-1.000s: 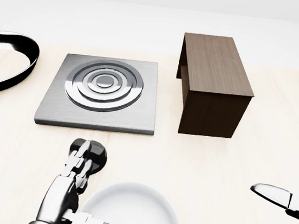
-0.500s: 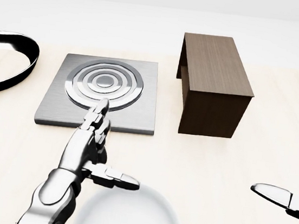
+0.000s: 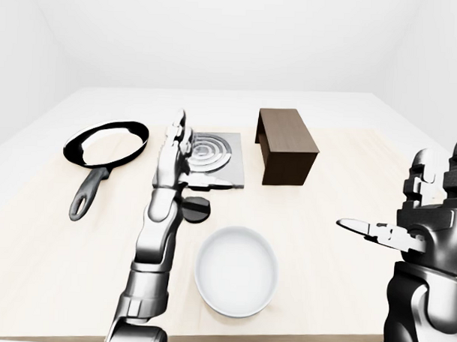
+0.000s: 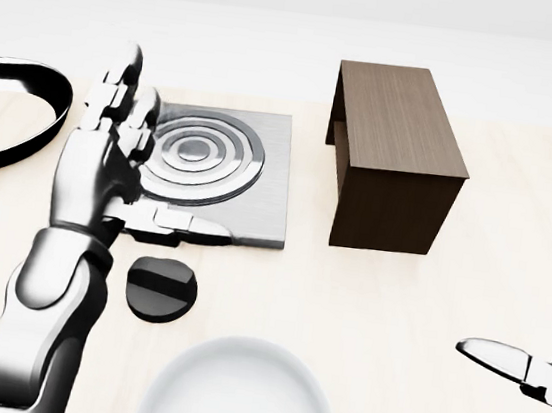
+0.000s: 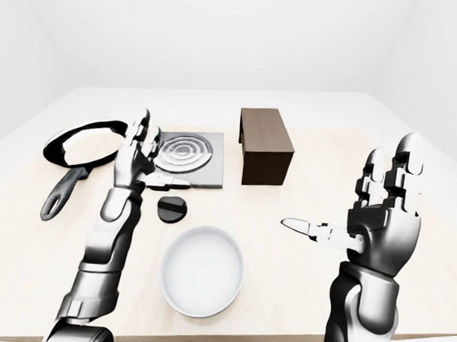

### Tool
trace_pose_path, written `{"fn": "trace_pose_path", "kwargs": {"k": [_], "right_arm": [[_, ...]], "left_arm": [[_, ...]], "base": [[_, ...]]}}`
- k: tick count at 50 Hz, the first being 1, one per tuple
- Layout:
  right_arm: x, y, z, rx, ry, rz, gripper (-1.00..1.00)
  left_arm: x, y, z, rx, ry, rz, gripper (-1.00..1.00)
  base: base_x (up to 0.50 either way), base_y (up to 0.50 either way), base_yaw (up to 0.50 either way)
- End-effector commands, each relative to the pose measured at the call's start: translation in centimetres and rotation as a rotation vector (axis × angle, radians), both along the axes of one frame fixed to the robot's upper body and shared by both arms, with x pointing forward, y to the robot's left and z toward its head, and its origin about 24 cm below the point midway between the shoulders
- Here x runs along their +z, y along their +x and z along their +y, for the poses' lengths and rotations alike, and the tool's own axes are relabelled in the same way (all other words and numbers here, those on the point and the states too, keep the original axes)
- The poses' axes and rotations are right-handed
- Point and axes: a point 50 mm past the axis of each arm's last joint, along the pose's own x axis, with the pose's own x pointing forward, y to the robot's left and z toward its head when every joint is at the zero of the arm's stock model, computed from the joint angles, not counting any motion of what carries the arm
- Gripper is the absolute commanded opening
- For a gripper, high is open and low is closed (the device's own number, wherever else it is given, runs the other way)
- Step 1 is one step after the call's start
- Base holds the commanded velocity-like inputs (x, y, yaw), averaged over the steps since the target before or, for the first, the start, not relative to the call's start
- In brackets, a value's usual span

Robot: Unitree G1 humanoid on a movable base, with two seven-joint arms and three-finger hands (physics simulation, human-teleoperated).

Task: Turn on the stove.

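The stove is a grey square plate with concentric rings on the pale wooden table. Its black round knob lies on the table just below the middle of the plate's lower edge, uncovered. My left hand is open, raised upright above the knob, and overlaps the plate's left edge, with the thumb pointing right along the plate's lower edge. My right hand is open and empty at the right, held above the table, far from the stove.
A black frying pan lies left of the stove. A dark brown wooden box stands right of it. A white bowl sits below the knob, near the table's near edge.
My left hand has lifted off the knob and risen up and left across the stove's left edge. The knob now shows uncovered. The right hand has hardly moved.
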Motion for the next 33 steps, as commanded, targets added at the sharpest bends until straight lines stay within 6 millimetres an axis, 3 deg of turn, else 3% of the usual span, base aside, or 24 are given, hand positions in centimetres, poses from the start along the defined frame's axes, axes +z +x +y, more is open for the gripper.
{"fn": "trace_pose_path", "kwargs": {"k": [1, 5, 14, 21, 33], "right_arm": [[0.0, -0.1, 0.2, 0.005, -0.003, -0.002, 1.0], [0.0, 0.1, 0.3, 0.008, -0.007, 0.0, 1.0], [0.6, 0.0, 0.6, 0.01, -0.02, -0.027, 1.0], [0.7, -0.1, 0.7, 0.011, -0.025, -0.028, 1.0], [0.3, 0.1, 0.8, 0.017, -0.022, -0.008, 1.0]], "left_arm": [[6.1, -6.5, 3.4, 0.107, -0.065, -0.349, 1.0], [7.3, -9.3, 5.2, 0.161, -0.117, -0.432, 1.0], [5.9, -10.0, 6.8, 0.243, -0.116, -0.377, 1.0], [5.8, -11.3, 6.4, 0.223, -0.077, -0.386, 1.0], [5.9, -11.8, 5.9, 0.211, -0.07, -0.394, 1.0]], "base": [[0.0, 0.0, 0.0], [0.0, 0.0, 0.0], [0.0, 0.0, 0.0], [0.0, 0.0, 0.0], [0.0, 0.0, 0.0]]}}
